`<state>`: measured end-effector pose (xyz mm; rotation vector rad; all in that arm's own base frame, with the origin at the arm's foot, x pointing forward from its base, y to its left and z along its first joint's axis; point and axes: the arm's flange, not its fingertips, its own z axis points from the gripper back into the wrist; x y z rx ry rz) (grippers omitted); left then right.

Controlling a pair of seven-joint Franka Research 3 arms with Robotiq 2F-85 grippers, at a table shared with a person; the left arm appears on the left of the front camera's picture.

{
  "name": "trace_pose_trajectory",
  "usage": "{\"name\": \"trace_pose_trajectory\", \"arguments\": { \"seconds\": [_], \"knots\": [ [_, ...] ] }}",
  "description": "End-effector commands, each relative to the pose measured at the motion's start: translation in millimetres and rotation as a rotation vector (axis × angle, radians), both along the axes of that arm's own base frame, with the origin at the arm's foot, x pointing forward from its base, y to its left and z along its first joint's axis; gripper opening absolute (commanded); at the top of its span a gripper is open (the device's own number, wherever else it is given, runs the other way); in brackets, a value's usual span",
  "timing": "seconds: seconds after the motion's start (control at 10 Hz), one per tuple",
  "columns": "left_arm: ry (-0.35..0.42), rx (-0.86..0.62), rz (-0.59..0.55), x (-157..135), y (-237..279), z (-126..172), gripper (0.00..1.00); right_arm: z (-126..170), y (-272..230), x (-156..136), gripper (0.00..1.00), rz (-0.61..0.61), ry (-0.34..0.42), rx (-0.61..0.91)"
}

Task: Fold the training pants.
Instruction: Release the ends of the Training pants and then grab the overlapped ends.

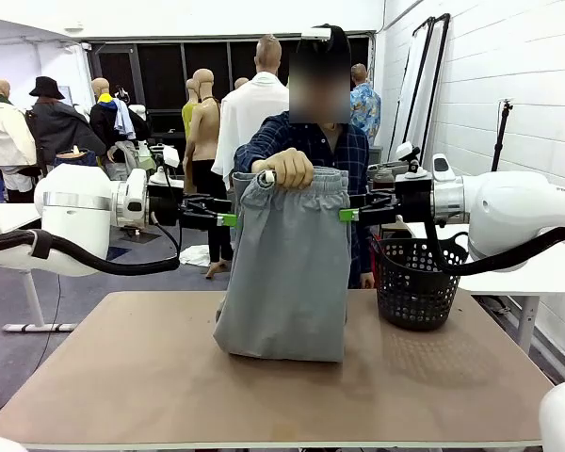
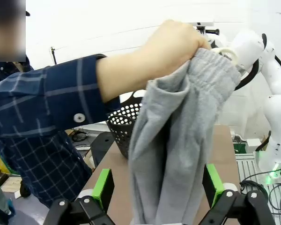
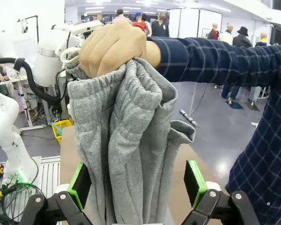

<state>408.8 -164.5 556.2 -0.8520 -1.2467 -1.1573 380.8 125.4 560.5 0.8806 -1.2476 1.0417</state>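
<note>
Training pants (image 1: 287,273) hang over worktop (image 1: 122,377) centre, hem bunched on it. Left gripper (image 1: 228,219) & right gripper (image 1: 348,215) flank the waist sides, jaws apart, cloth btwn pads. Person's hand (image 1: 284,168) holds waistband up. Step: prob. handover; next calls for both pinching shut.

The table (image 1: 122,377) has a plain brown top with a light edge and fills the lower half of the frame. Two items rest on it:
- Training pants (image 1: 287,273), centre of frame: only the lower end touches the top; the rest hangs upright above it.
- Black mesh basket (image 1: 416,282), centre right, upright, near the far edge, apart from the pants.
</note>
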Motion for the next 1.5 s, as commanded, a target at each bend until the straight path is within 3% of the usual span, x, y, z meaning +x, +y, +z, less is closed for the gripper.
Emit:
{"name": "trace_pose_trajectory", "arguments": {
  "seconds": [0.0,0.6,1.4],
  "knots": [
    [-0.026,-0.039,0.033,7.5,-0.9,-2.1,1.0,-9.8,6.8,-15.1,1.0,-0.046,0.011,0.001],
    [-0.013,-0.049,0.009,10.7,-8.1,-7.5,1.0,-11.1,-5.5,-19.5,1.0,-0.136,-0.014,-0.037],
    [-0.007,-0.046,-0.093,6.6,-32.3,-5.9,1.0,-9.7,-6.5,-12.0,1.0,-0.126,-0.005,-0.03]
  ]
}}
